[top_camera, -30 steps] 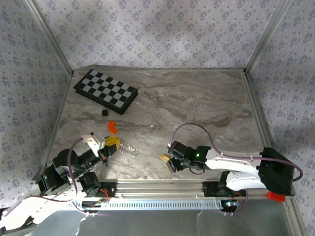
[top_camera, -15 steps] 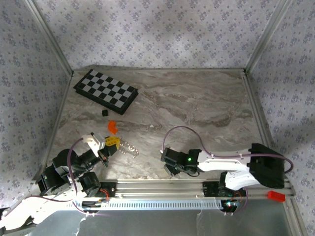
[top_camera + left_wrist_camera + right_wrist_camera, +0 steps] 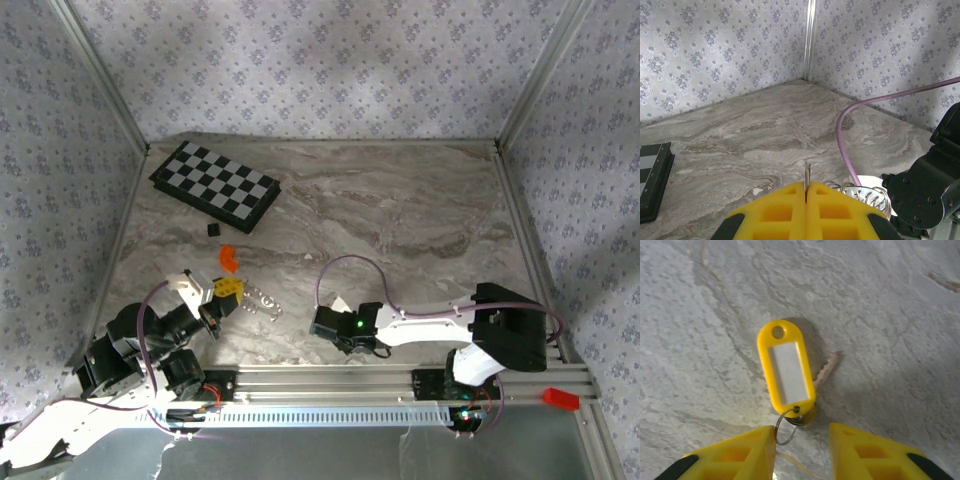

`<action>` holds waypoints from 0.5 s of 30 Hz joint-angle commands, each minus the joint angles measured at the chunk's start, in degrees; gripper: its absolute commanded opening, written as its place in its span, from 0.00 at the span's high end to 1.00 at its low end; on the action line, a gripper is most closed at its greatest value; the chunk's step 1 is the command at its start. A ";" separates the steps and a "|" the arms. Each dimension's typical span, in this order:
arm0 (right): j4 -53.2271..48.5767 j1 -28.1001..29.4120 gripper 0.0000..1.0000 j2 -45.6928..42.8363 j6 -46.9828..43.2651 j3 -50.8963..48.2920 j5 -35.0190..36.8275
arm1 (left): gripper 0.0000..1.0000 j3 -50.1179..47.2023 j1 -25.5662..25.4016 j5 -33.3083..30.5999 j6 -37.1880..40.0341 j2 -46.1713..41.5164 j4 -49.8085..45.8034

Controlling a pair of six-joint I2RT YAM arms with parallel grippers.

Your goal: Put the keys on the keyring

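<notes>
**Top external view.** The marbled grey surface (image 3: 400, 210) carries one black-and-white checkerboard (image 3: 215, 186), one small black piece (image 3: 211, 229) and one orange curved plastic piece (image 3: 229, 259). The left claw (image 3: 228, 292) holds one thin silver metal keyring with small silver pieces fanned round it (image 3: 262, 301), at the near left. The right claw (image 3: 318, 322) sits low over the surface, to the right of the keyring, near it but apart. Total: two claws, one keyring.

**Left wrist view.** The two yellow pads of the left claw (image 3: 806, 197) are pressed together. The edge of the keyring (image 3: 807, 172) stands upright in the seam between them. The fanned silver pieces spread just beyond the pads, on the right.

**Right wrist view.** One small brass key (image 3: 826, 370) lies flat on the surface, joined by one small silver split ring (image 3: 784, 427) to one yellow oval plastic tag with a white label (image 3: 786, 367).
- The right claw (image 3: 802, 432) is partly open. Its two yellow fingers stand apart, with the split ring and the key head in the gap.
- One finger is at, or just beside, the split ring. Contact cannot be confirmed.
- The key blade runs diagonally away from the claw, up and to the right.
- The long axis of the tag points almost straight away from the claw and leans slightly left. The tag overlaps the key.

**Assessment.** The right arm is the nearer to the key. The grasp point lies directly between the fingers, so the next move is probably a straight closure on the key head.
</notes>
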 commanded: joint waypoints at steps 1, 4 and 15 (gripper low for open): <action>-2.78 0.44 0.69 0.49 1.18 1.05 2.60 | 1.00 0.41 -0.06 -0.06 -0.05 -0.28 3.66; -2.04 0.58 0.73 0.54 0.52 1.14 2.25 | 1.00 0.38 -0.12 -0.04 -0.14 -0.32 3.57; 0.87 1.40 0.79 -0.24 -1.74 -0.35 -1.43 | 1.00 0.39 -0.14 -0.76 -0.59 -0.23 2.79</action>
